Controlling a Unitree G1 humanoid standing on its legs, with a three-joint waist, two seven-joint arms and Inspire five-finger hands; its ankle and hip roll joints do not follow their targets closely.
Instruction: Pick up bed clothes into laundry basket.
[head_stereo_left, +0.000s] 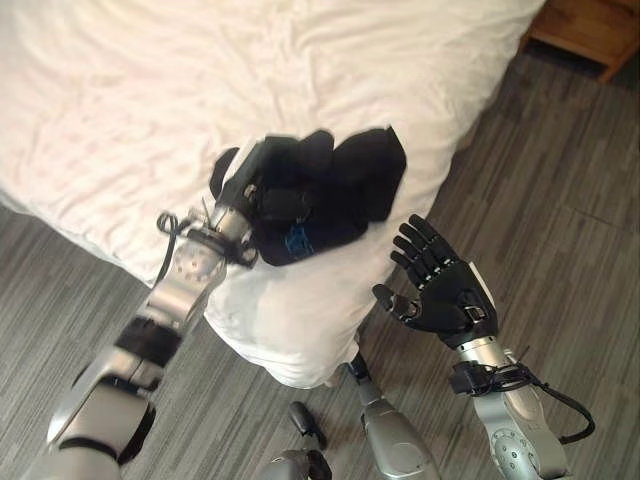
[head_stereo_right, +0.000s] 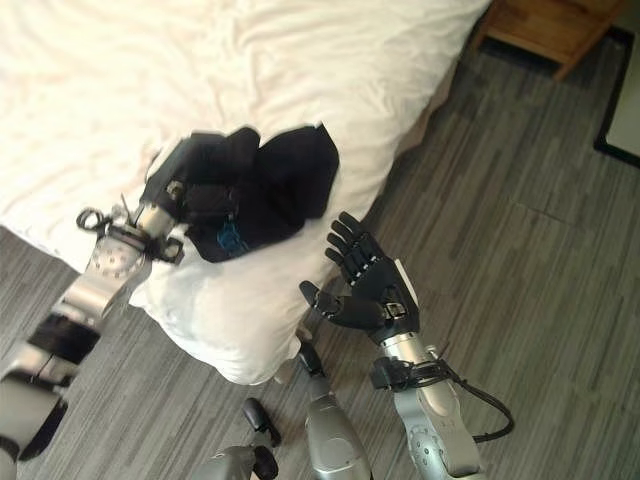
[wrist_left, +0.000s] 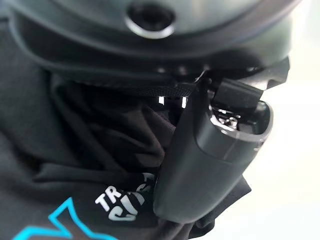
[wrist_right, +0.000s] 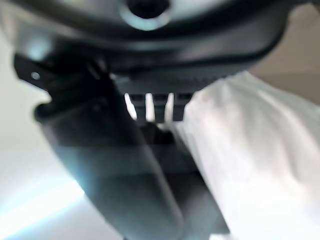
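Leftmost, the left robot hand (head_stereo_left: 262, 188) is curled into a bunched black garment (head_stereo_left: 345, 190) with a light blue print, thumb and fingers sunk in its folds, as the left wrist view shows from close up. That garment sits over the near corner of the bed (head_stereo_left: 130, 100), on the white sheet; whether it is lifted clear or resting there I cannot tell. It looks light, soft and limp, so it should sag and trail from any single grip; a deep handful through the bunched middle, as taken here, seems the safest hold. Further right, the right robot hand (head_stereo_left: 440, 288) hangs over the grey plank floor (head_stereo_left: 570, 180) with fingers spread, holding nothing. A wooden bedside cabinet (head_stereo_left: 590, 28) stands far right.
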